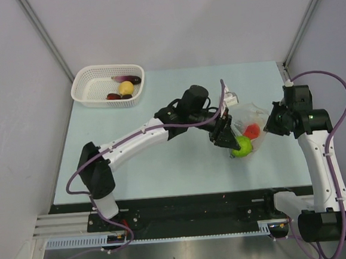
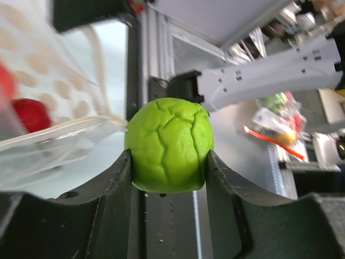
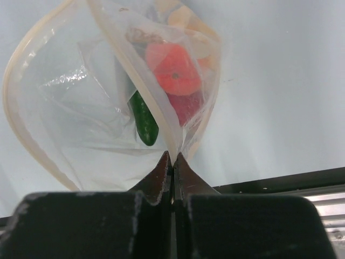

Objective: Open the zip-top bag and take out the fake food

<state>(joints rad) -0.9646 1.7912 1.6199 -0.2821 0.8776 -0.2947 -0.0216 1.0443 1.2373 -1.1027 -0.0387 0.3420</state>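
While the right gripper (image 3: 172, 162) is pinching one lip of the zip-top bag (image 3: 81, 108), its jaws pressed flat together on the plastic, the left gripper (image 2: 168, 159) is clamping a lime green piece (image 2: 168, 144) of the fake food between its two curved fingers (image 2: 110, 189). It is squeezing the piece at its widest part, which should be stopping it from slipping free. In the left wrist view that piece is sitting just outside the bag's mouth, with the pouch edge right at its left side (touching or a hair apart, I cannot tell).

The right arm's hold appears to be working as an anchor. By pinning one lip it is letting the mouth gape into a wide loop, so the other arm is getting room to draw things out without dragging the whole pouch along.

Deeper in the bag, a dark green piece (image 3: 144, 121) is lying near the pinched edge. Beyond it an orange-red piece (image 3: 175, 70) and a red piece (image 3: 186, 108) are resting against the far wall, blurred by the plastic. I judge the job to be partway along, with these pieces waiting.

Farthest off, at the far left corner of the table (image 1: 164, 166), a white basket (image 1: 99, 100) is holding a yellow piece (image 1: 126, 88) and some dark ones. It is probably the drop point, and it is well apart from the bag.
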